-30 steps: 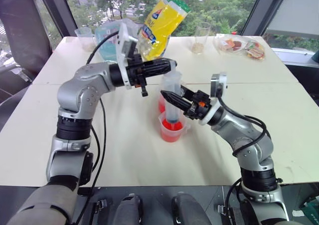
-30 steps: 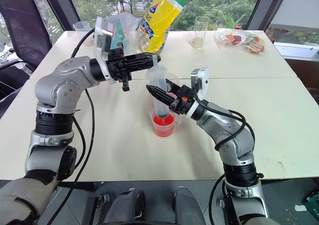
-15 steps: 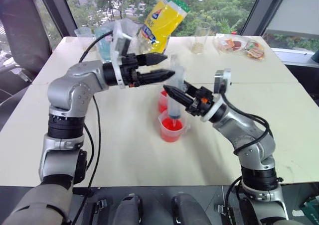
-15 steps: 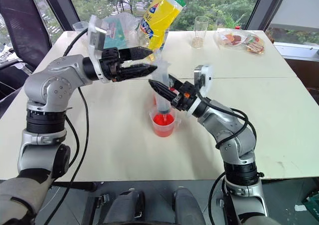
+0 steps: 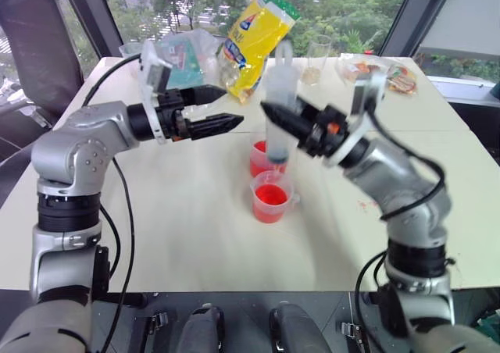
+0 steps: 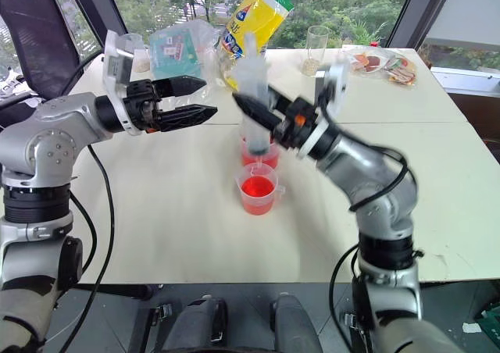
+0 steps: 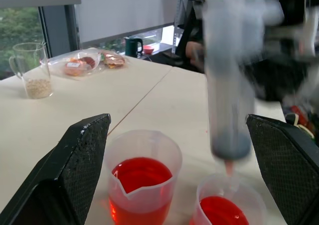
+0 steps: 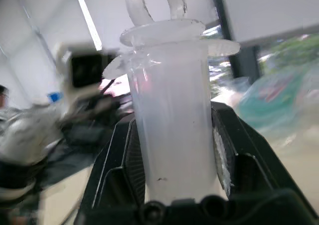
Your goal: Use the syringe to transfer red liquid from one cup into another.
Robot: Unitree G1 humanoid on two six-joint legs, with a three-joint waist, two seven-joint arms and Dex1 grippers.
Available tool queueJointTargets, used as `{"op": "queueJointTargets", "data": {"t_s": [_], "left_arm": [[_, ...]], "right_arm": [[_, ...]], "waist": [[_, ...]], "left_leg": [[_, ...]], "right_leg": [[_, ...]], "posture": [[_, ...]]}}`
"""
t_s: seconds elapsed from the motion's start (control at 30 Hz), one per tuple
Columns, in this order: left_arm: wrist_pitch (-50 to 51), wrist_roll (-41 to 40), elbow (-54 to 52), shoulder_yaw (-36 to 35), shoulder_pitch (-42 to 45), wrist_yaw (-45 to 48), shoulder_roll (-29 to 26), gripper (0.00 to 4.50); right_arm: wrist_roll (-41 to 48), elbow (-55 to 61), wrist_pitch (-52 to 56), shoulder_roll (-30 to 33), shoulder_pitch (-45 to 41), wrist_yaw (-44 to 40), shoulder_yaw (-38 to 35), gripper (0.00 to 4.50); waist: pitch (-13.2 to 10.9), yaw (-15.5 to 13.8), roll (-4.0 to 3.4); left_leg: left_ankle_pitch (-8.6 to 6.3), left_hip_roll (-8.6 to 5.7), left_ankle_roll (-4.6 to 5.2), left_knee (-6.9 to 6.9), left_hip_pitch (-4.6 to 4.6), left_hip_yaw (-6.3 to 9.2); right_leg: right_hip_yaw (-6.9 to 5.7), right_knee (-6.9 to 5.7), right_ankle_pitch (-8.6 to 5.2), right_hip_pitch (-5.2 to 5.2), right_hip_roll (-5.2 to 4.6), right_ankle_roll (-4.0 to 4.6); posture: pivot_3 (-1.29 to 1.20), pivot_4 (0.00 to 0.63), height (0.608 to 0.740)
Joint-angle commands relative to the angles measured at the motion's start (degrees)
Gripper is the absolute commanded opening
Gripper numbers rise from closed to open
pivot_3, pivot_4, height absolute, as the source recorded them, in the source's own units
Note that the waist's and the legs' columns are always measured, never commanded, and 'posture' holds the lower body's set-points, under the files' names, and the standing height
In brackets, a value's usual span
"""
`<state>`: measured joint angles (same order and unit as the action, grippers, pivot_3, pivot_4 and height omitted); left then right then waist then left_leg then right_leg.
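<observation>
While the right gripper (image 5: 275, 117) clamps the syringe (image 5: 277, 103) by its barrel, it hangs upright above the two cups, its reddish tip clear of both rims. Below the syringe, the smaller cup (image 5: 270, 197) sits nearer the robot and the larger cup (image 5: 260, 158) just behind it (both hold red liquid (image 7: 138, 174)), on the table (image 5: 195, 236). Left of the syringe and apart from it, the left gripper (image 5: 223, 108) points toward it with fingers spread wide, holding nothing.
</observation>
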<state>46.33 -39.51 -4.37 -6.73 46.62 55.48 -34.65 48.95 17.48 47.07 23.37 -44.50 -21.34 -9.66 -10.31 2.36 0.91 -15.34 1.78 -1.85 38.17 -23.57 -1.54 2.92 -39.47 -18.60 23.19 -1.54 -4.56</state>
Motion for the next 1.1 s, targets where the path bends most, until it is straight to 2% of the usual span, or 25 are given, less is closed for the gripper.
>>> {"op": "queueJointTargets", "data": {"t_s": [0.03, 0.1, 0.2, 0.3, 0.47, 0.7, 0.8, 0.9, 1.03, 1.1], "left_arm": [[-0.1, -1.7, -3.1, -1.6, -0.9, -1.2, -0.1, 4.46], [-0.2, -1.8, -3.7, -1.4, -1.7, -1.9, 0.3, 4.46], [-0.5, -2.1, -4.4, -1.1, -2.6, -2.6, 0.8, 4.46], [-0.6, -2.3, -5.3, -1.1, -3.3, -3.2, 1.1, 4.46], [-0.5, -2.8, -6.4, -1.0, -4.3, -3.9, 1.4, 4.46], [-0.5, -2.4, -8.6, 0.1, -6.5, -3.9, 0.7, 4.46], [-0.1, -2.6, -9.8, 0.9, -7.6, -3.5, 0.2, 4.5], [0.0, -3.1, -10.8, 1.1, -8.2, -3.4, 0.1, 4.5], [0.5, -3.6, -11.6, 0.9, -8.6, -3.5, -0.4, 4.5], [1.1, -4.0, -12.1, 0.4, -8.8, -3.7, -1.2, 4.5]], "right_arm": [[0.8, -9.4, 10.7, 5.6, -7.2, 7.2, -5.4, 1.44], [-1.9, -16.1, 16.5, 10.0, -10.5, 8.3, -4.3, 1.44], [-8.5, -25.2, 21.4, 17.1, -12.3, 5.8, 2.3, 1.44], [-13.5, -31.0, 24.2, 21.3, -12.8, 1.6, 9.2, 1.44], [-20.8, -39.7, 22.7, 22.4, -12.7, -3.6, 15.5, 1.44], [-26.7, -47.0, 20.7, 20.0, -11.7, -7.6, 17.6, 1.44], [-28.3, -49.1, 20.3, 19.2, -11.8, -8.7, 17.2, 2.84], [-29.2, -48.6, 20.2, 19.1, -11.7, -10.3, 16.8, 4.49], [-28.3, -41.6, 21.5, 21.8, -11.4, -13.9, 15.8, 4.49], [-25.9, -32.5, 21.1, 26.0, -9.3, -19.1, 15.1, 4.49]], "waist": [[0.0, -0.1, 0.0], [0.0, -0.3, 0.01], [0.0, -0.4, 0.01], [0.0, -0.1, 0.0], [0.0, 0.2, 0.0], [0.0, 0.0, 0.0], [0.0, 0.0, 0.0], [0.0, 0.0, 0.0], [0.0, 0.0, -0.02], [0.0, -0.2, -0.03]], "left_leg": [[0.0, 0.0, 0.0, -0.01, 0.0, 0.01], [-0.01, -0.01, 0.02, -0.03, -0.01, -0.01], [-0.05, -0.01, 0.09, -0.08, -0.04, -0.03], [-0.1, -0.01, 0.17, -0.1, -0.13, -0.1], [-0.1, 0.02, 0.17, -0.08, -0.38, -0.11], [-0.09, 0.0, 0.16, -0.02, -0.41, -0.1], [-0.09, 0.0, 0.16, -0.02, -0.41, -0.1], [-0.09, 0.0, 0.15, -0.01, -0.4, -0.08], [-0.09, -0.01, 0.15, 0.01, -0.4, -0.08], [-0.09, -0.01, 0.15, 0.0, -0.42, -0.07]], "right_leg": [[-0.01, 0.01, 0.0, -0.01, 0.0, 0.0], [0.0, 0.04, 0.0, 0.0, -0.02, 0.0], [0.01, 0.2, 0.0, 0.0, -0.02, 0.01], [0.07, 0.27, 0.0, 0.09, -0.01, 0.01], [0.09, 0.23, 0.0, 0.35, 0.06, 0.0], [0.07, 0.23, 0.0, 0.34, 0.03, 0.0], [0.07, 0.22, 0.0, 0.34, 0.03, 0.0], [0.05, 0.22, 0.0, 0.31, 0.04, 0.0], [0.05, 0.21, 0.0, 0.31, 0.03, 0.0], [0.04, 0.21, 0.0, 0.33, 0.04, 0.0]], "posture": [[0.0, 0.15, 0.74], [0.0, 0.15, 0.74], [0.0, 0.15, 0.74], [0.0, 0.15, 0.74], [0.0, 0.15, 0.74], [0.0, 0.15, 0.74], [0.0, 0.15, 0.74], [0.0, 0.15, 0.74], [0.0, 0.15, 0.74], [0.0, 0.15, 0.74]]}}
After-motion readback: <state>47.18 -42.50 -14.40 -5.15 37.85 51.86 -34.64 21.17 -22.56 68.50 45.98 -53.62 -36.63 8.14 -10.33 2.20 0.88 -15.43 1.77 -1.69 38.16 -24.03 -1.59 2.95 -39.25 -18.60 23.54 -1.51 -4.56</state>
